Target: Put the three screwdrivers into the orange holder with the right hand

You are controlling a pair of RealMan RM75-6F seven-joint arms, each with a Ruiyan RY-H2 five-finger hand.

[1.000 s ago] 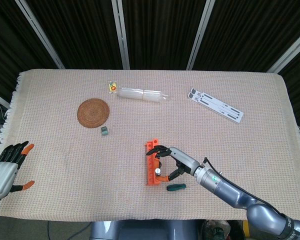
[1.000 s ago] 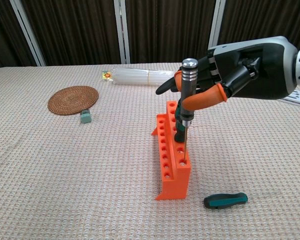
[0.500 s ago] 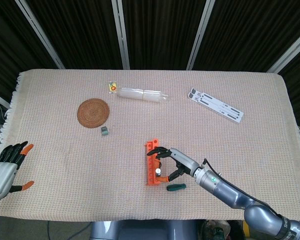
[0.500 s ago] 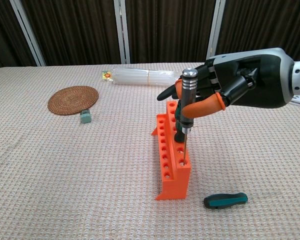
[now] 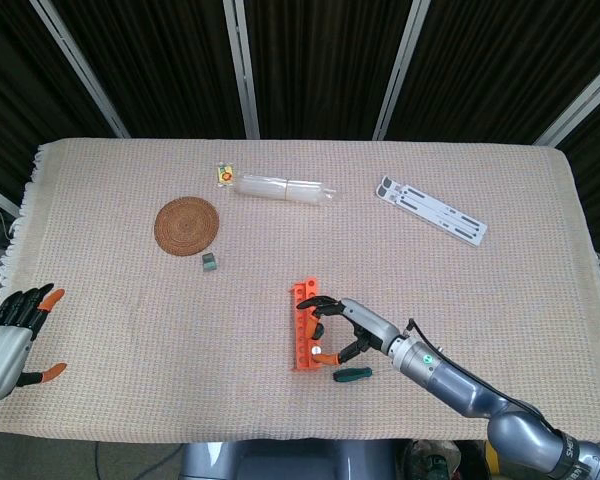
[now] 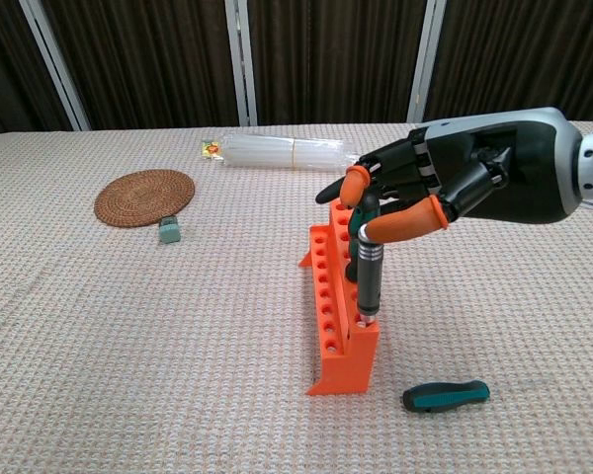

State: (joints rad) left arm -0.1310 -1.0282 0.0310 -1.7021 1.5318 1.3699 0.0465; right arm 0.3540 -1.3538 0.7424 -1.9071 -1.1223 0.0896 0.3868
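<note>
Nearest the table's front edge, one green-handled screwdriver (image 6: 446, 396) lies flat on the woven cloth (image 6: 128, 336), just beside the foot of the orange holder (image 6: 338, 316) and not yet picked up. Above it, the screwdriver I was holding over the rack half a second ago has dropped down: its metal-capped handle (image 6: 368, 281) now stands upright in a hole at the holder's near end, shaft gone from sight. Another dark handle appears to stand in the rack just behind it, though my fingers partly hide it. My right hand (image 6: 425, 193) hovers over the seated tool with thumb and forefinger (image 6: 405, 221) curled close above the handle; I cannot tell whether they are pinching it or have let go. My left hand (image 5: 15, 330) hovers over the table's front left corner, fingers spread, holding nothing. I judge two tools are racked, leaving the loose one as the last to fetch. Farther back sit a small grey block (image 6: 170, 231), a round wicker coaster (image 6: 144, 197), a clear plastic packet (image 6: 287, 151) and, towards the far right corner, a white slotted strip (image 5: 430, 210).
</note>
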